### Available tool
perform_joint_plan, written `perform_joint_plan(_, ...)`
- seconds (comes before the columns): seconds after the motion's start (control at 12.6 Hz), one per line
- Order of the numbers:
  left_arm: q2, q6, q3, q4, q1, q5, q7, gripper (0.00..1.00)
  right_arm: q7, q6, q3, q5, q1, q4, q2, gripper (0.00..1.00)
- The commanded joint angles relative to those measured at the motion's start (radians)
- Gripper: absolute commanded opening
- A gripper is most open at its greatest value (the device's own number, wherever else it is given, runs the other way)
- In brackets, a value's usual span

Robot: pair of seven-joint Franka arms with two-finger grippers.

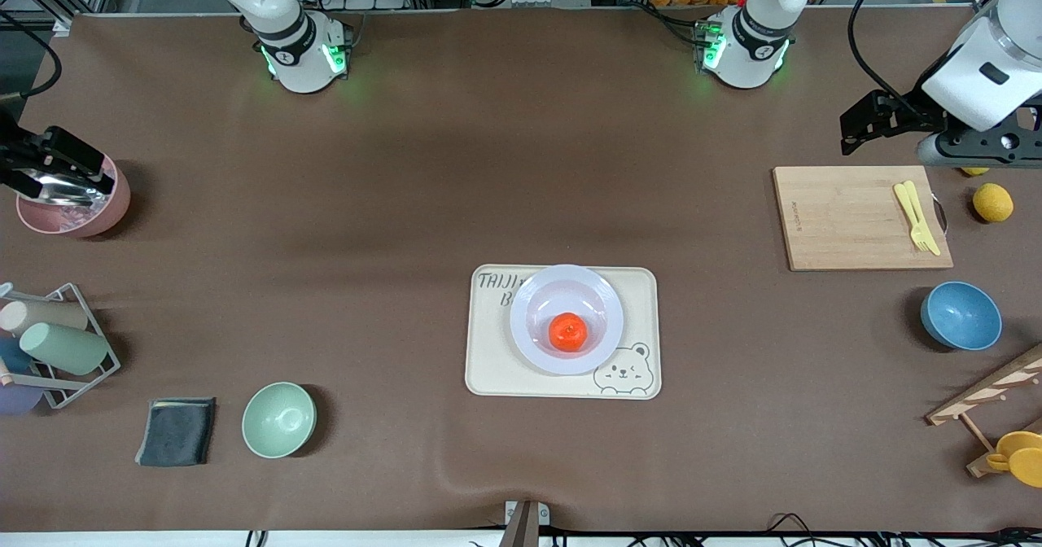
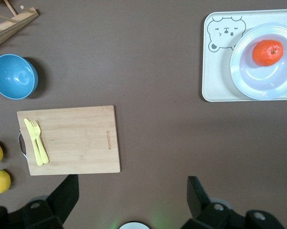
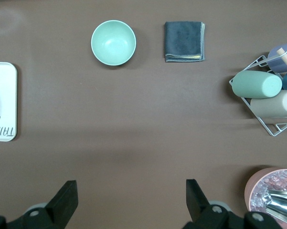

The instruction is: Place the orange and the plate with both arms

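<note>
The orange sits in the plate (jaws apart).

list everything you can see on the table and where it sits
orange: 1, red-orange, in the plate's well
plate: 1, pale lavender-white, on the tray
tray: 1, cream, bear drawing, mid-table
cutting board: 1, wood, toward the left arm's end
fork and knife: 1 each, yellow, on the board
lemons: 2, yellow, beside the board
blue bowl: 1, nearer the camera than the board
green bowl: 1, pale green, toward the right arm's end
cloth: 1, dark grey, folded, beside the green bowl
wire rack: 1, holds lying cups
pink bowl: 1, with ice and a metal scoop
left gripper: fingers open, above the board's edge
right gripper: fingers open, over the pink bowl
</note>
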Motion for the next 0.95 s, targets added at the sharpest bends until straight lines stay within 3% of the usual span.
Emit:
perform_joint_plan(0.0, 0.001, -0.017, 0.0, 0.015, 0.002, -0.003, 0.002, 1.0, 0.018, 0.021, 0.028, -0.021, -0.031, -0.008, 0.01, 1.0)
perform_joint_plan(0.87, 0.001, -0.017, 0.0, 0.015, 0.002, -0.002, 0.003, 1.0, 0.023, 0.009, 0.025, -0.016, -0.022, -0.003, 0.009, 1.0)
